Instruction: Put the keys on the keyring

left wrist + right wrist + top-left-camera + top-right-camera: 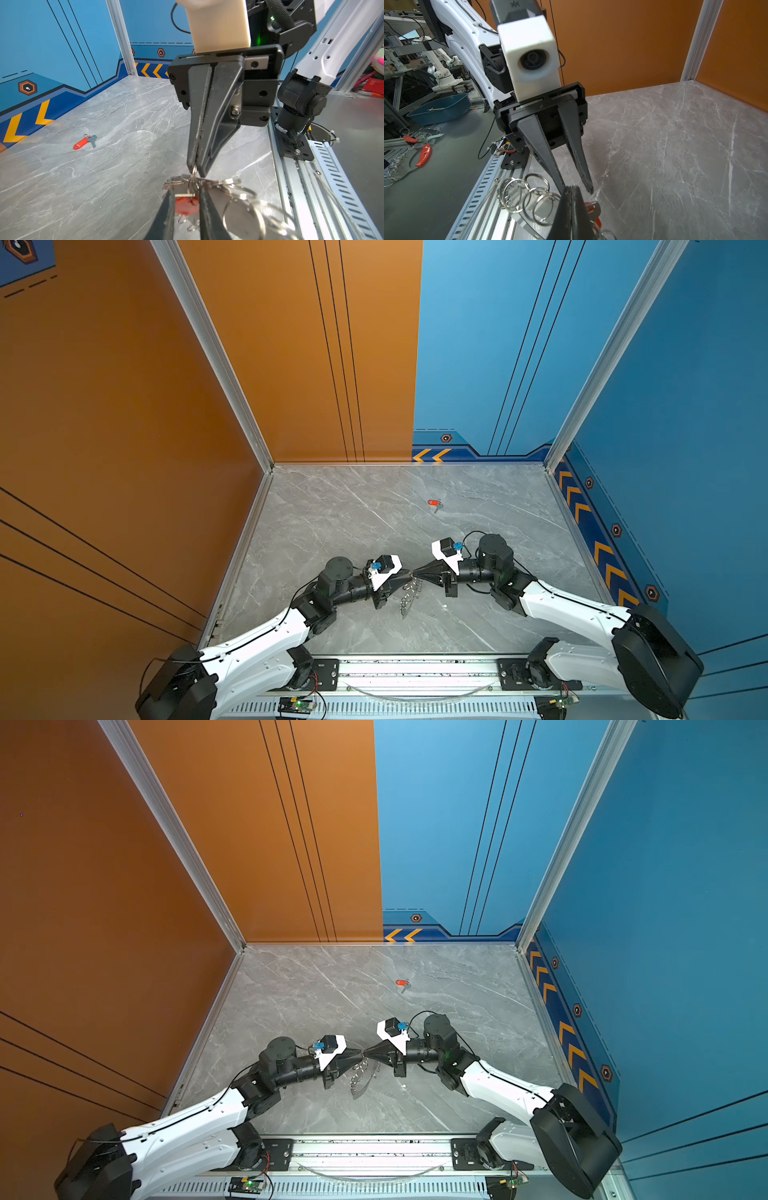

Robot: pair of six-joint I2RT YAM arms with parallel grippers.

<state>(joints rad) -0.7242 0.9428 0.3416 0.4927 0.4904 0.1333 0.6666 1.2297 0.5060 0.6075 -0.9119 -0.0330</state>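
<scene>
Keyring (410, 589) hung from my right fingers (218, 124), clenched on one split ring, likely to steady it for threading. Red-tagged key (187, 204) sat between my left fingers (540, 149); couldn't tell if gripped. Second key (433, 502) lay on counter (332, 510), well apart.

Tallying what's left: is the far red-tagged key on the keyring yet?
Off: the key lies alone on the table, apart from the keyring.
</scene>
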